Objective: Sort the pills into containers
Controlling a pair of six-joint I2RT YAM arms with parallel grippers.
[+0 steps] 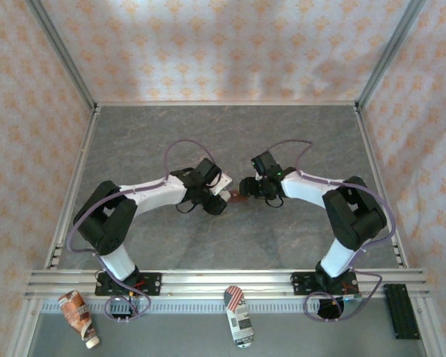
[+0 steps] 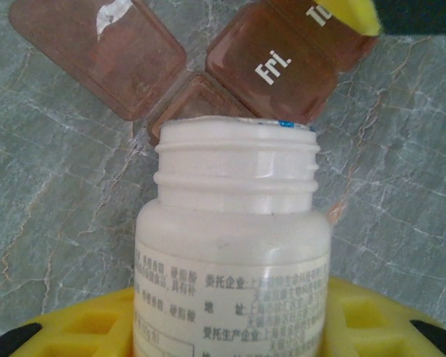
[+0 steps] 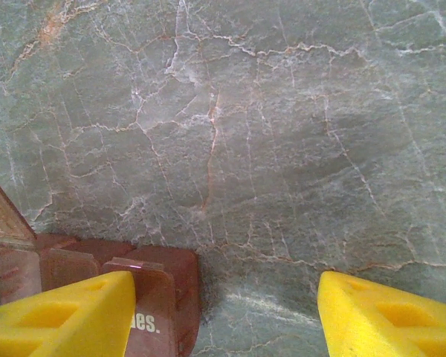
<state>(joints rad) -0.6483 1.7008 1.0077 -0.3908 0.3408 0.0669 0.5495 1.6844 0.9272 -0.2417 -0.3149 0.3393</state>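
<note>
In the left wrist view my left gripper (image 2: 230, 321) is shut on a white bottle (image 2: 234, 223). Its cap is off and its threaded mouth lies just above an open compartment of the dark red-brown containers (image 2: 201, 100). One lid stands flipped open at the left, and a shut lid reads "Fri." The pills are hidden. My right gripper (image 3: 227, 305) is open, its left yellow finger (image 3: 67, 316) resting over the end of the containers (image 3: 167, 279) and its right finger over bare table. In the top view both grippers (image 1: 217, 195) (image 1: 250, 187) meet mid-table at the containers (image 1: 239, 197).
The grey marbled table (image 1: 230, 141) is ringed by patterned walls and a metal frame. On the near ledge lie a brown tube (image 1: 78, 314), a flag-patterned packet (image 1: 238, 315) and a black strip (image 1: 400, 311).
</note>
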